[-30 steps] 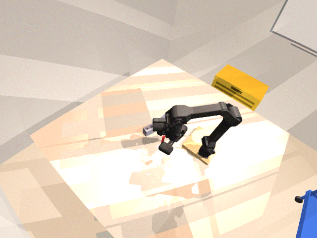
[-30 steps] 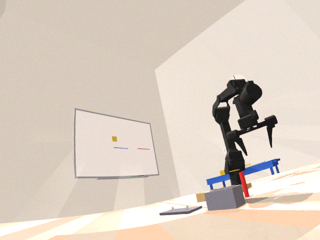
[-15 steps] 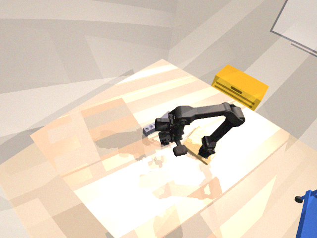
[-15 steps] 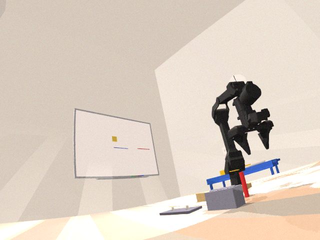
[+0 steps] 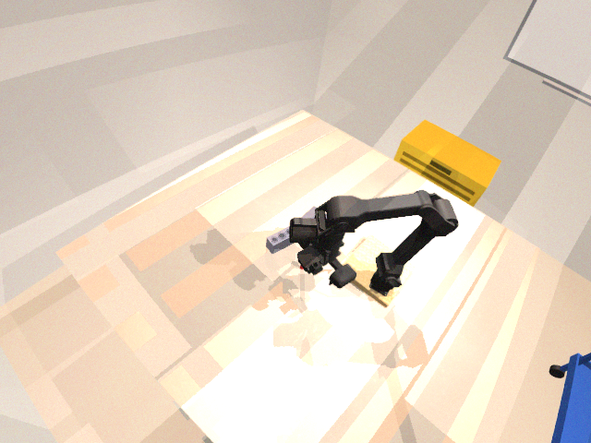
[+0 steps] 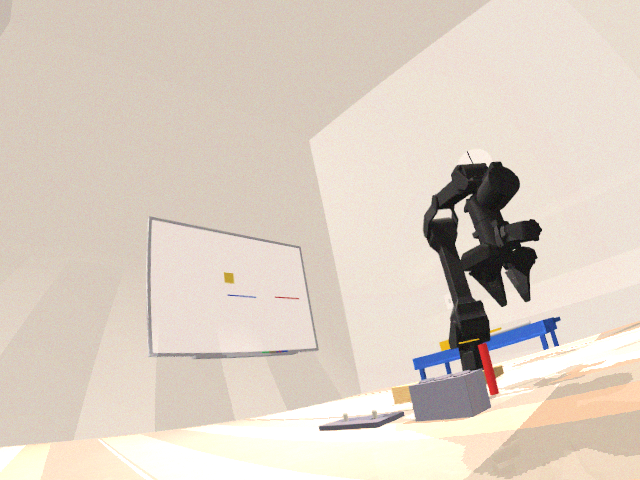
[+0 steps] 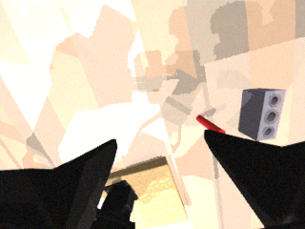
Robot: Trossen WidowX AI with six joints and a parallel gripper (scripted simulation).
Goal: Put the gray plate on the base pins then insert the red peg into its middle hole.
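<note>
The gray plate (image 5: 278, 241) (image 6: 442, 398) (image 7: 253, 114) is a thick block with three holes in its top. It stands on the table, apart from the base. The base (image 6: 359, 424) is a thin dark slab with two short pale pins, left of the plate in the exterior view; the arm hides much of that area in the top view. The red peg (image 6: 487, 367) (image 7: 210, 124) stands upright beside the plate; only a speck shows in the top view. My gripper (image 5: 326, 270) (image 6: 515, 303) (image 7: 160, 138) is open and empty, high above the table. In the wrist view, the peg lies just beyond the right fingertip.
A yellowish wooden board (image 5: 362, 275) (image 7: 162, 193) lies under the arm's foot. A yellow box (image 5: 448, 154) stands past the table edge. A blue bench (image 5: 574, 401) (image 6: 516, 335) and a whiteboard (image 6: 206, 315) stand farther off. Strong light and shadow patches cover the table.
</note>
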